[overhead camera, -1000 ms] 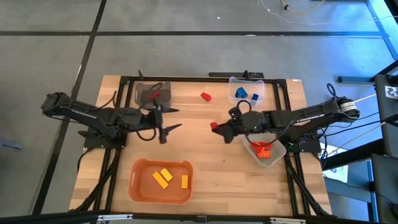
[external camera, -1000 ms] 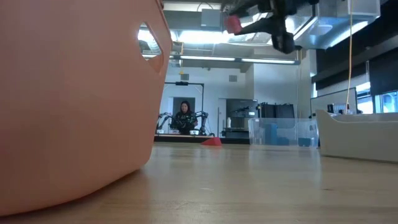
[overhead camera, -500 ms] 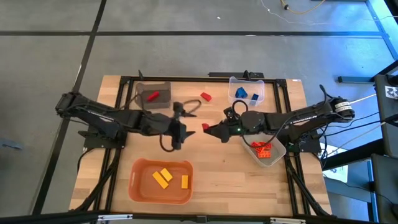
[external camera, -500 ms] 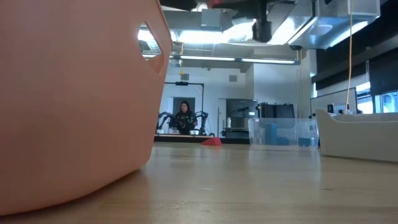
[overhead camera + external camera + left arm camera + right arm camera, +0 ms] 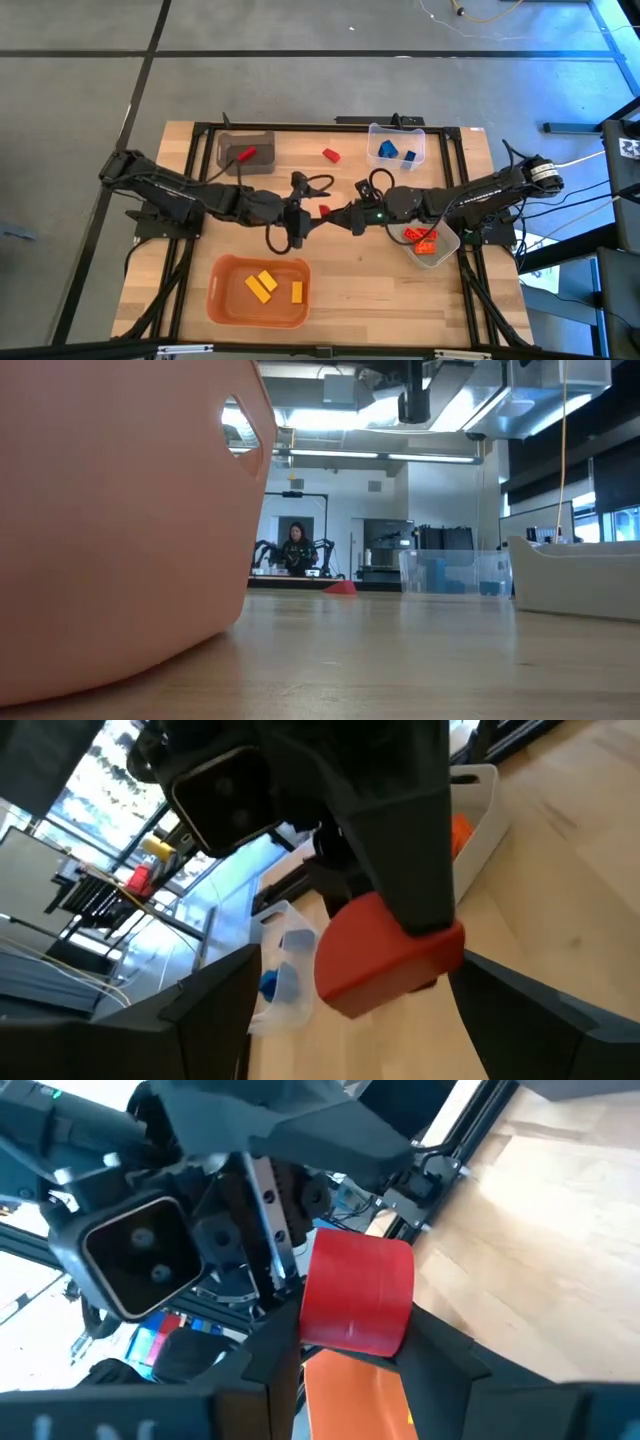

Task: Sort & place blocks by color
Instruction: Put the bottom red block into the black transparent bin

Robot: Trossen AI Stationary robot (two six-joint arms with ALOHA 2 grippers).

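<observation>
R pincer clamps red block.

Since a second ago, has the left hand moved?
Yes. In the high view the left hand has swung from beside the dark bin toward the table's middle, now open in front of the red block held by the right hand.

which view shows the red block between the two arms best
The left wrist view: the red block shows large near the middle, pinched in the right hand. The right wrist view shows its face too. In the high view it's a speck. The low view misses it.
</observation>
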